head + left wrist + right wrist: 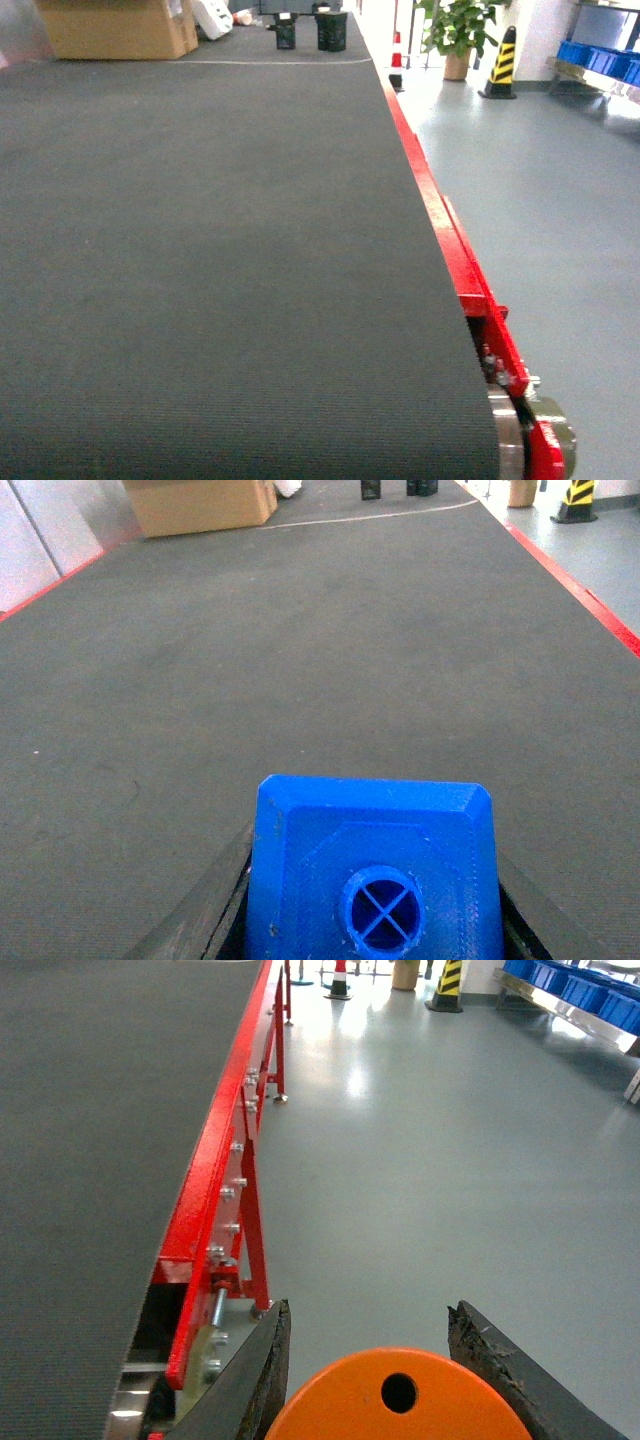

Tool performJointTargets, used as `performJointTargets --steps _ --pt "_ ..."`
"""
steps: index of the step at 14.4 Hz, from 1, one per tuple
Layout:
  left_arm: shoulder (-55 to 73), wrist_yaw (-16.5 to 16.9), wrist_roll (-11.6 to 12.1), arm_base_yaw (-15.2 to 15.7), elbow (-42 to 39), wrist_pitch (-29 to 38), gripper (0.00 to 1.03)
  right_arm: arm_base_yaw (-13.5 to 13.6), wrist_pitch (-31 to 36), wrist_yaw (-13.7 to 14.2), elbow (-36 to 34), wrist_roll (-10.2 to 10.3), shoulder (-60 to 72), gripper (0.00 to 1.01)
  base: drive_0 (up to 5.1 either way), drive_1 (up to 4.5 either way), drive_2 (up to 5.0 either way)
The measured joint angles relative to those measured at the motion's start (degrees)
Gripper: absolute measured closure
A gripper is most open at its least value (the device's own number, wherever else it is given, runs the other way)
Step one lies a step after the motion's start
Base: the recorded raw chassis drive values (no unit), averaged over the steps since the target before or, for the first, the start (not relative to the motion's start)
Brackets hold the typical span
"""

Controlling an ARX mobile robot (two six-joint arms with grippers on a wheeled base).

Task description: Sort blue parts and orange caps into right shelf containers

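The left gripper (372, 920) is clamping a stiff, light-looking bright-blue rectangular plastic block (375, 875) by its flat sides above the belt, while the right gripper (398, 1380) is pinching a smooth orange cylindrical cap (400, 1400), likely slippery, over the floor.

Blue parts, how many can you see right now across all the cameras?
1. The blue part sits between the left gripper's fingers, above the dark belt, in the left wrist view. The head view shows none; others may lie out of frame.
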Motion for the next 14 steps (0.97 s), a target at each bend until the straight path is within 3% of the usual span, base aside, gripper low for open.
performJointTargets --steps 14 --pt "-0.02 0.04 -0.02 0.00 -0.02 -0.07 0.58 0.02 0.22 -0.02 0.00 0.00 -0.07 0.60 0.0 0.00 0.0"
